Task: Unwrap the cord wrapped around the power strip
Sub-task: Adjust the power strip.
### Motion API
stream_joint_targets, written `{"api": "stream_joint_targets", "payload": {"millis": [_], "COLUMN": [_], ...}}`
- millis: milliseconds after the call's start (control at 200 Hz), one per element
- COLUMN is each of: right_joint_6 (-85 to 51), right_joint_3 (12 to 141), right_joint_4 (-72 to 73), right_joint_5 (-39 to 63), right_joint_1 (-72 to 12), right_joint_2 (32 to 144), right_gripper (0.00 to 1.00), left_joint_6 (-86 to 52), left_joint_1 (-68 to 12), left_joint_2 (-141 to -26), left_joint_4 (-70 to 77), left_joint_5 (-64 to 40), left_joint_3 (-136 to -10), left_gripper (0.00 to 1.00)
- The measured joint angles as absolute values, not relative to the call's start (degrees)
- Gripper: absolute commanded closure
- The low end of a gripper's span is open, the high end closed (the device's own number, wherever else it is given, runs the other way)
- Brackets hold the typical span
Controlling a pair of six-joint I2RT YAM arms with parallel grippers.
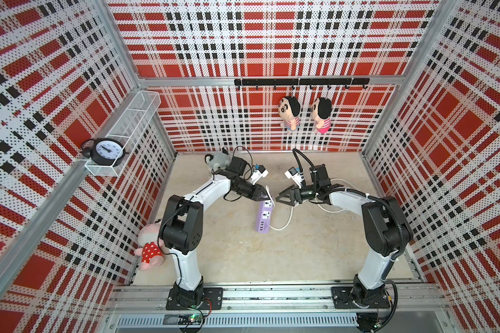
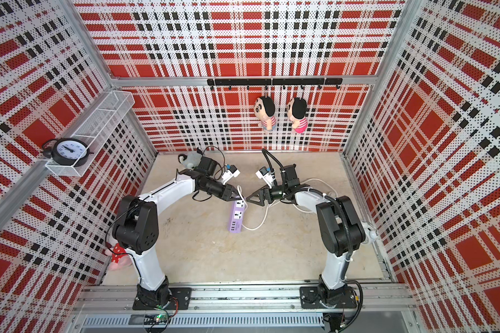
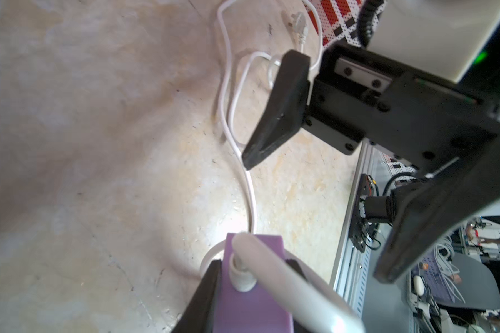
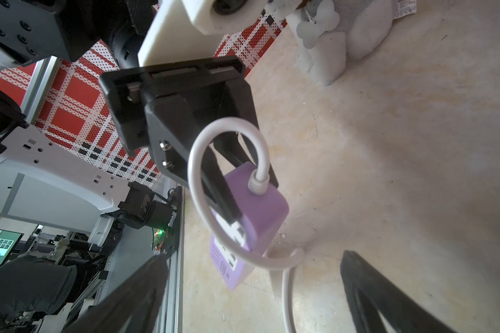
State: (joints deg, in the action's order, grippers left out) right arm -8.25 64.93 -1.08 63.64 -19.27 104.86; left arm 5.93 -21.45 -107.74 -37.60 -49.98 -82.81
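Power strip (image 1: 263, 217) far end hidden under left hand (image 1: 264, 198); cord (image 1: 285, 226) partly behind right arm (image 1: 347, 201).

A black clock (image 1: 106, 151) sits in a wire basket (image 1: 134, 118); 2 dolls (image 1: 289, 113) hang from a hook rail (image 1: 300, 82).

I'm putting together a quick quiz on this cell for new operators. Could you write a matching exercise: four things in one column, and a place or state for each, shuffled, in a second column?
Things
1. left gripper
2. right gripper
3. power strip
4. alarm clock

Places and states
A. stands in the white wire basket on the side wall
B. jaws wide apart, holding nothing
C. lavender, with the white cord joined to one end
D. jaws closed on the strip's cord end

Pairs: 1-D, 2-B, 3-C, 4-A
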Motion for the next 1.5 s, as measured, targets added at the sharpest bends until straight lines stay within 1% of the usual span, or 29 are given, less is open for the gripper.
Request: {"api": "stream_joint_targets", "payload": {"millis": [15, 95, 155, 175, 245, 311, 351, 431, 481, 506, 526, 581, 606, 641, 651, 671, 726, 746, 776, 852, 892, 927, 942, 987, 1147, 1212, 1282, 1398, 1498], "right_joint_6": [-8.3, -8.8, -9.7, -10.3, -10.9, -11.0, -11.1, -10.9, -10.9, -11.0, -10.8, -11.4, -11.3, -11.3, -11.5, -11.7, -13.1, -13.3, -14.4, -18.8, -21.5, -24.5, -25.8, -31.7, -54.7, -60.6, -60.0, -45.8, -40.1], "right_joint_3": [64.9, 65.0, 65.0, 64.9, 64.8, 64.8, 64.8, 64.8, 64.8, 64.8, 64.8, 64.8, 64.8, 64.7, 64.6, 64.3, 63.5, 63.2, 62.7, 60.8, 59.8, 58.6, 58.2, 56.7, 54.5, 54.5, 54.5, 56.5, 59.4], "right_joint_4": [-0.9, 1.1, 2.8, 3.2, 4.7, 5.6, 5.7, 5.9, 6.0, 6.0, 6.2, 6.3, 6.7, 7.0, 7.1, 7.8, 9.6, 10.4, 12.0, 17.4, 20.8, 24.6, 26.2, 32.8, 60.1, 66.5, 65.2, 44.6, 36.1], "right_joint_5": [63.9, 65.5, 67.3, 67.7, 69.4, 70.3, 70.9, 71.9, 72.3, 72.6, 72.9, 73.7, 74.1, 74.1, 74.2, 74.5, 74.9, 75.0, 75.0, 75.5, 75.8, 76.0, 76.2, 76.6, 76.9, 76.4, 74.6, 69.2, 66.2], "right_joint_1": [-19.3, -19.3, -19.4, -19.4, -19.6, -19.9, -19.9, -20.1, -20.3, -20.4, -20.5, -20.6, -20.6, -20.6, -20.6, -20.6, -20.6, -20.6, -20.6, -20.6, -20.6, -20.6, -20.6, -20.6, -20.1, -19.7, -18.9, -17.6, -16.6], "right_joint_2": [104.9, 105.4, 105.7, 105.8, 105.8, 105.8, 105.8, 105.9, 106.0, 106.0, 106.0, 106.0, 106.0, 106.0, 106.0, 106.0, 106.0, 106.0, 106.0, 106.0, 106.0, 106.0, 106.0, 106.0, 110.9, 112.4, 111.7, 106.2, 102.1], "right_gripper": [0.09, 0.24, 0.32, 0.33, 0.31, 0.22, 0.18, 0.19, 0.27, 0.33, 0.39, 0.61, 0.68, 0.73, 0.74, 0.76, 0.83, 0.87, 0.9, 0.9, 0.9, 0.9, 0.9, 0.91, 1.0, 1.0, 1.0, 1.0, 1.0], "left_joint_6": [6.2, 7.7, 8.3, 8.5, 9.2, 9.7, 10.0, 10.4, 10.7, 10.9, 11.0, 11.3, 11.5, 11.9, 11.9, 12.1, 12.3, 12.3, 12.3, 12.5, 12.4, 12.2, 11.9, 11.7, 10.7, 10.5, 10.2, 10.6, 10.8], "left_joint_1": [-21.5, -22.0, -22.2, -22.2, -22.2, -22.1, -22.2, -22.3, -22.5, -22.6, -22.6, -22.8, -22.8, -22.7, -22.7, -22.7, -22.8, -22.8, -22.9, -22.9, -22.8, -22.7, -22.6, -22.4, -21.6, -21.1, -20.8, -20.3, -19.8], "left_joint_2": [-107.7, -107.7, -107.7, -107.7, -107.7, -107.8, -107.8, -108.0, -108.3, -108.4, -108.6, -108.9, -109.1, -109.3, -109.3, -109.3, -109.4, -109.4, -109.4, -109.5, -109.5, -109.5, -109.5, -109.5, -108.8, -107.8, -105.6, -100.6, -96.9], "left_joint_4": [-37.8, -38.6, -39.0, -39.1, -39.4, -39.9, -40.2, -40.6, -40.8, -40.8, -40.9, -41.2, -41.2, -41.7, -41.8, -42.0, -42.3, -42.3, -42.5, -42.5, -42.5, -42.4, -42.3, -42.0, -40.3, -39.7, -39.5, -39.3, -38.5], "left_joint_5": [-50.3, -52.5, -53.4, -53.5, -54.5, -55.7, -56.4, -57.5, -58.3, -58.5, -58.6, -58.5, -58.4, -58.9, -59.1, -59.2, -59.1, -59.0, -58.8, -57.1, -55.9, -55.1, -54.7, -53.7, -52.0, -49.5, -45.6, -34.5, -26.6], "left_joint_3": [-83.1, -84.3, -85.2, -85.4, -85.9, -86.6, -87.0, -88.5, -89.6, -90.1, -90.5, -91.4, -91.6, -92.0, -92.0, -92.1, -92.1, -92.2, -92.3, -92.3, -92.3, -92.3, -92.3, -92.4, -92.6, -92.3, -91.1, -87.7, -82.9], "left_gripper": [1.0, 1.0, 1.0, 1.0, 1.0, 1.0, 1.0, 1.0, 1.0, 1.0, 1.0, 1.0, 1.0, 1.0, 0.98, 0.91, 0.66, 0.59, 0.51, 0.29, 0.15, 0.0, 0.02, 0.02, 0.02, 0.02, 0.02, 0.02, 0.02]}}
